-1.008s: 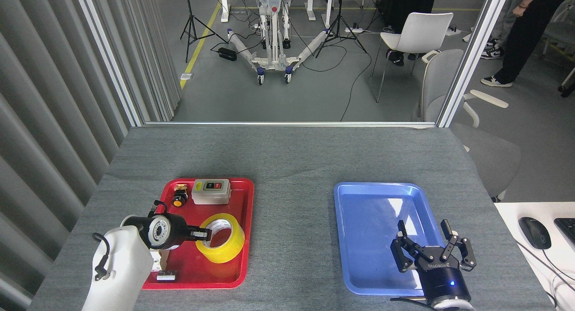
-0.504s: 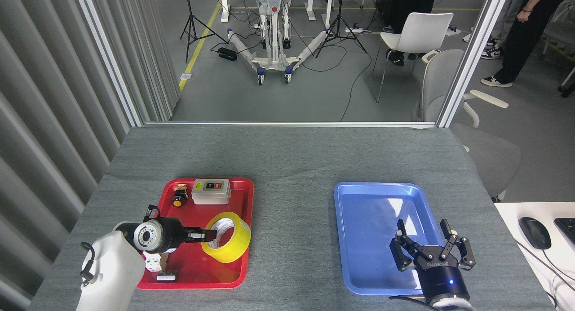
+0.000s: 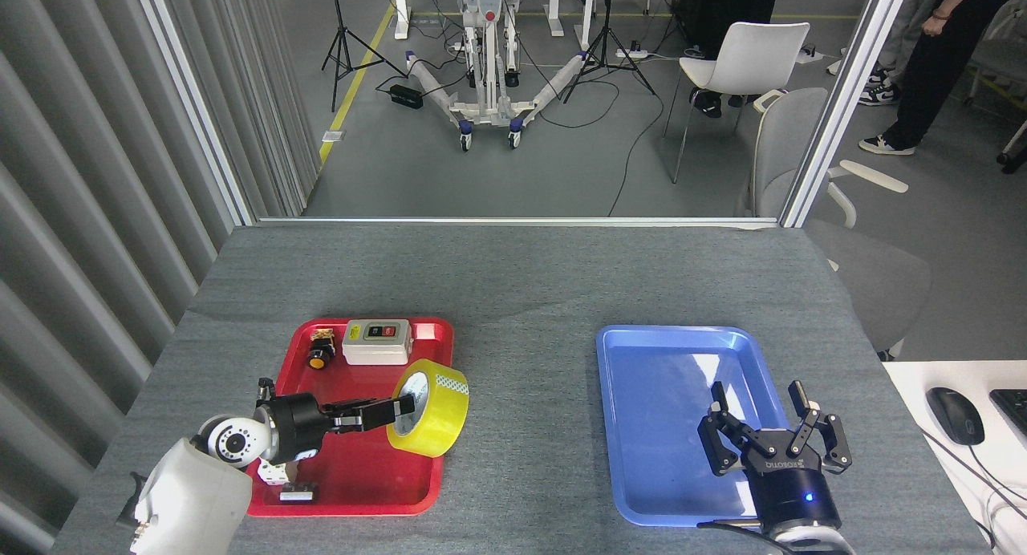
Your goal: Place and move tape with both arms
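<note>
Grey felt-covered table (image 3: 521,282) fronts an open lab floor with stands and chairs. Left gripper (image 3: 399,411): fingers pinched on the rim of the wide roll of translucent yellow packing tape (image 3: 429,407), one finger inside its white core, roll tipped on edge and raised above the right side of the red plastic tray (image 3: 353,491). Rim grip likely chosen because the roll is too wide to span. Grey switch box (image 3: 377,342) and small yellow-capped push button (image 3: 320,356) sit at the tray's far end. Right gripper (image 3: 766,427): fingers spread, empty, poised over the blue plastic tray (image 3: 642,362), probably waiting to receive
</note>
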Robot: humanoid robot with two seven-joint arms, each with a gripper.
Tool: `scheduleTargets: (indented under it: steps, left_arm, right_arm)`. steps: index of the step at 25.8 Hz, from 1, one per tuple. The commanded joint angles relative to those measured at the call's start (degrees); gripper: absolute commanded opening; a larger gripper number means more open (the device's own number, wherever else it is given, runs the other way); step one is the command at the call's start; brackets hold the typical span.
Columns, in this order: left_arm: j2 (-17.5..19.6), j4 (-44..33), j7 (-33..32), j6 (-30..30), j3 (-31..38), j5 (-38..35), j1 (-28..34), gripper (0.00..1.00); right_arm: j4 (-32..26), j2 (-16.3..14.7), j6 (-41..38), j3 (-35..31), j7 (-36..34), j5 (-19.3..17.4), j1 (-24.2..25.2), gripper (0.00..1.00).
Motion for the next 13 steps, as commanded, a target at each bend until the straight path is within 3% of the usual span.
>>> scheduleTargets:
  steps: [1, 4, 10, 13]
  left_arm:
    - [-0.30, -0.37, -0.45, -0.61, -0.25, 7.60, 2.42, 0.00]
    - [-0.39, -3.00, -1.59, -0.61, -0.43, 14.63, 3.47, 0.00]
    - [-0.48, -17.15, -1.77, -0.61, -4.65, 27.37, 10.94, 0.00]
    - [-1.18, -24.36, -1.76, -0.61, -7.46, 30.01, 15.34, 0.00]
  right_arm:
    - [0.00, -0.11, -3.14, -0.27, -2.34, -1.76, -0.23, 1.00]
    - [0.08, -2.65, -9.64, -2.73, -1.55, -9.40, -0.49, 1.00]
    - [3.25, -4.06, -22.12, -7.66, 2.15, -15.82, -1.55, 1.00]
    - [3.51, -5.64, -27.66, -8.45, 5.92, -22.41, -1.37, 1.00]
